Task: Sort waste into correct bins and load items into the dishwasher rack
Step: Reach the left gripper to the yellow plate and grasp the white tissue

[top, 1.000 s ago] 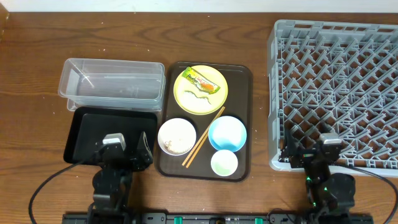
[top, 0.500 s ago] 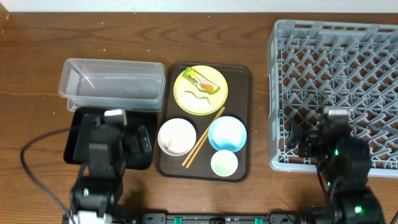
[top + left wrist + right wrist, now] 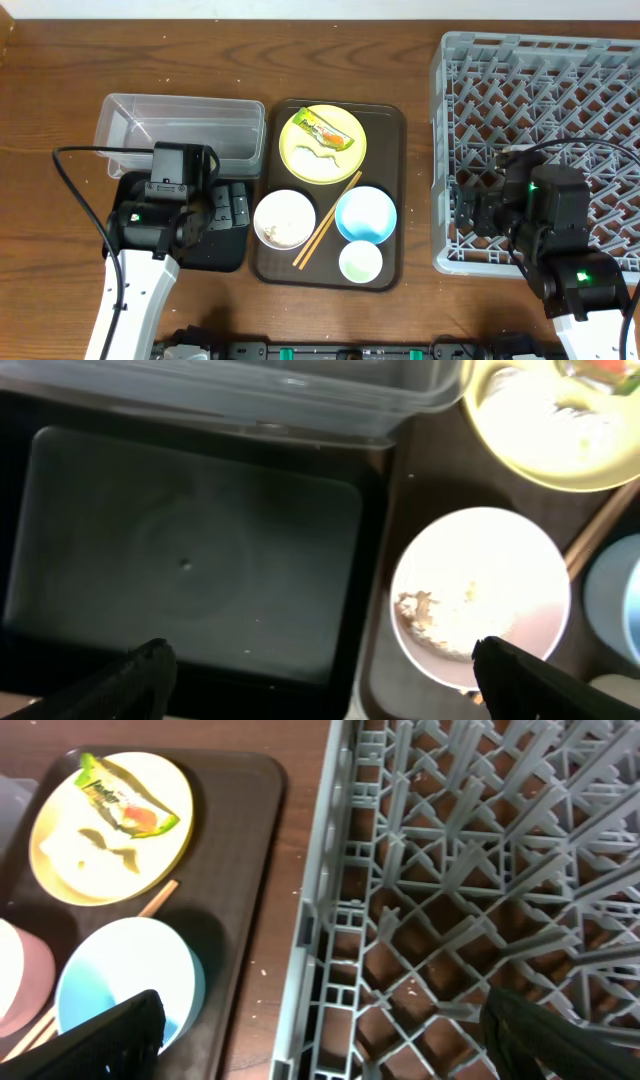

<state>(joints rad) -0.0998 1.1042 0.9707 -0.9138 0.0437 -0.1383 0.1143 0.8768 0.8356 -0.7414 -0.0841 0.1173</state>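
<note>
Filling the right side of the overhead view, the dishwasher rack (image 3: 540, 140) was seen as a square grey plastic crate with an open lattice of pegs. At centre, a dark brown tray (image 3: 385, 125) with rounded corners carried the round yellow plate (image 3: 292, 150), on which the green-and-orange wrapper (image 3: 327, 132) and the crumpled white scrap (image 3: 318, 154) lay side by side. Below the plate were set the white bowl (image 3: 283, 203), with pale crumbs (image 3: 280, 235) in it, and the glossy light blue bowl (image 3: 365, 215). The thin wooden chopsticks (image 3: 327, 220) were laid slantwise between the two bowls, and the small pale green cup (image 3: 360, 262) stood near the tray's lower edge. At upper left the clear plastic tub (image 3: 185, 125) was placed just above the shallow glossy black tray (image 3: 135, 188), which was partly hidden by the left arm. The left gripper (image 3: 322, 652) was held over the black tray's right edge, its fingers spread wide with nothing between them. The right gripper (image 3: 322, 1005) was held over the rack's lower left corner, its fingers likewise wide apart and empty.
</note>
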